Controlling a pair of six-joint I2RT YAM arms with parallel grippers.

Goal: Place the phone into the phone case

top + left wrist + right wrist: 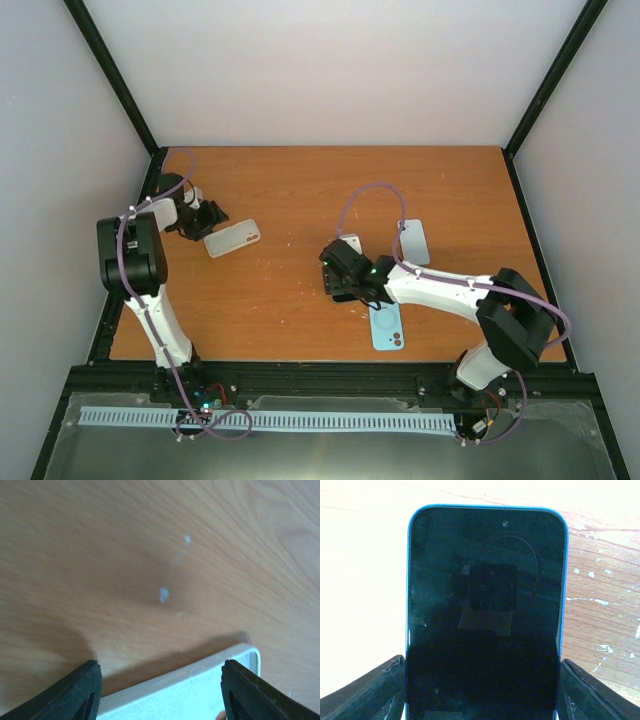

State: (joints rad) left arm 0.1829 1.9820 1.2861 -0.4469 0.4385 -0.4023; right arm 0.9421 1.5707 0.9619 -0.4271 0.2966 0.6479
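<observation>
— Top external puts the left gripper [203, 221] at the far left of the table [300, 190], just beside one end of the white case [232, 238]. What does its wrist add?

— Left wrist shows the fingers [75, 692] spread apart, with the case's end lying between them low in the frame. I cannot tell whether they touch it. Its pale surface shows, and part of a lens opening.

— And further right?

— From above, the right gripper [342, 276] is a dark lump near mid-table, and what it carries is hidden. Right wrist gives it: the phone [485, 620], black screen toward the camera, blue rim, clamped between both fingers [365, 692] at its lower edges. It is well apart from the white case.

— Anything else?

— Top view only: a light-blue piece [388, 328] with lens openings, just beside the right gripper on its near side. Phone or case, I cannot tell. A grey case [413, 241] lies further back.
</observation>
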